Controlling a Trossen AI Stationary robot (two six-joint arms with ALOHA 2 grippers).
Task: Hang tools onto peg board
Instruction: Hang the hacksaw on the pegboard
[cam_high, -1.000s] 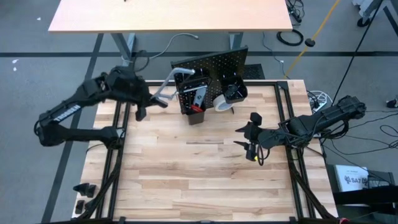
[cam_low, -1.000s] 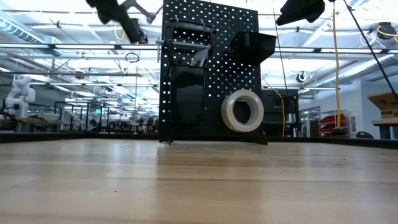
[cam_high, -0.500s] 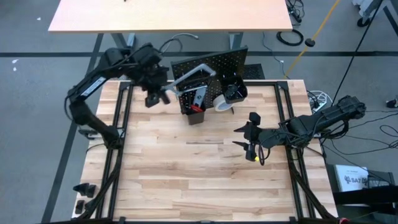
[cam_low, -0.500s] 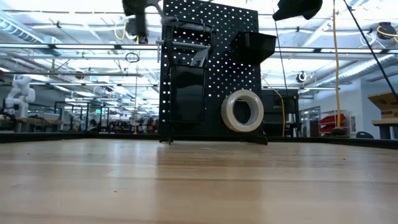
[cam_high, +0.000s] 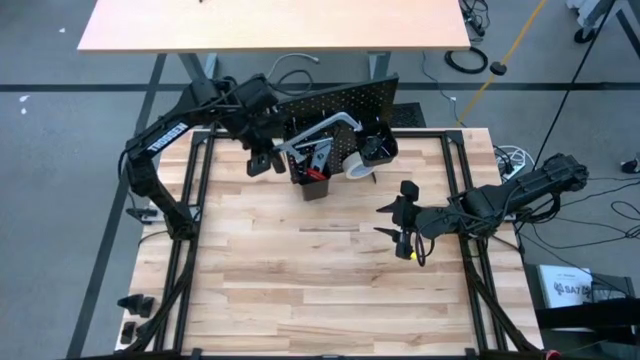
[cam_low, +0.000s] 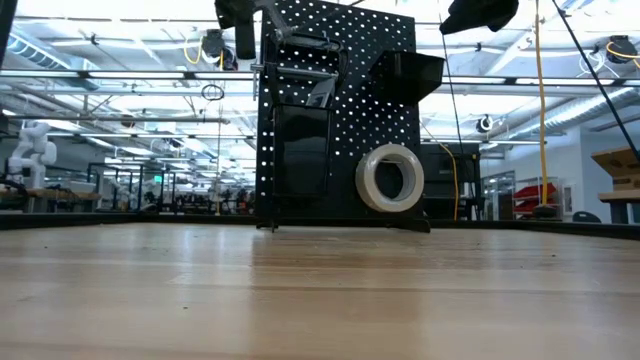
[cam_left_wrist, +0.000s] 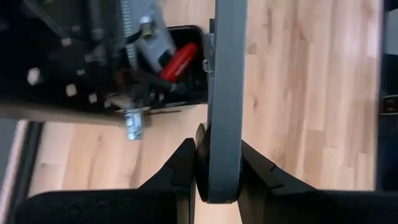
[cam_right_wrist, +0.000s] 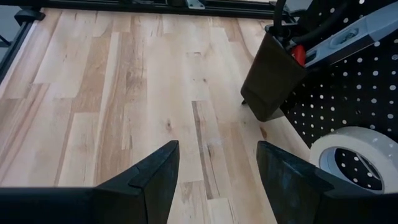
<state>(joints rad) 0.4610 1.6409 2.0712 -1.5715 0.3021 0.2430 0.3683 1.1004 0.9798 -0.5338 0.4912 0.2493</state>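
- The grey bar (cam_left_wrist: 225, 93) is clamped between the fingers of the left gripper (cam_high: 262, 160), which is closed on its near end; in the high view the bar (cam_high: 322, 128) reaches from the gripper across the top of the peg board (cam_high: 345, 105).
- The peg board stands upright near the far edge of the counter (cam_high: 330, 270), with a white tape roll (cam_low: 390, 178) on its front, a tall black bin (cam_high: 312, 170) holding a red-handled screwdriver (cam_left_wrist: 179, 61) and other tools, and a second bin (cam_low: 410, 70) higher up.
- Risk: the bar is long and gripped at one end only, so it could pivot in the fingers and miss its hook.
- Risk: its free end reaches past the crowded bin; a careless descent could knock the tools there or snag on them.
- Risk: a sideways push against the board could tip or slide it, since it seems only to stand on the counter.
- Risk: letting go before the bar is seated on a hook would probably drop it behind the board or onto the counter.
- The right gripper (cam_high: 402, 225) waits over the counter to the right of the board, its fingers (cam_right_wrist: 155, 177) parted and holding nothing.
- The counter is pale wooden planks in a black frame, mostly bare in front of the board.
- Beyond it lie a grey floor, a second tan tabletop (cam_high: 270, 25), loose cables, and, in the low view, a bright hall with ceiling lights and glass partitions.
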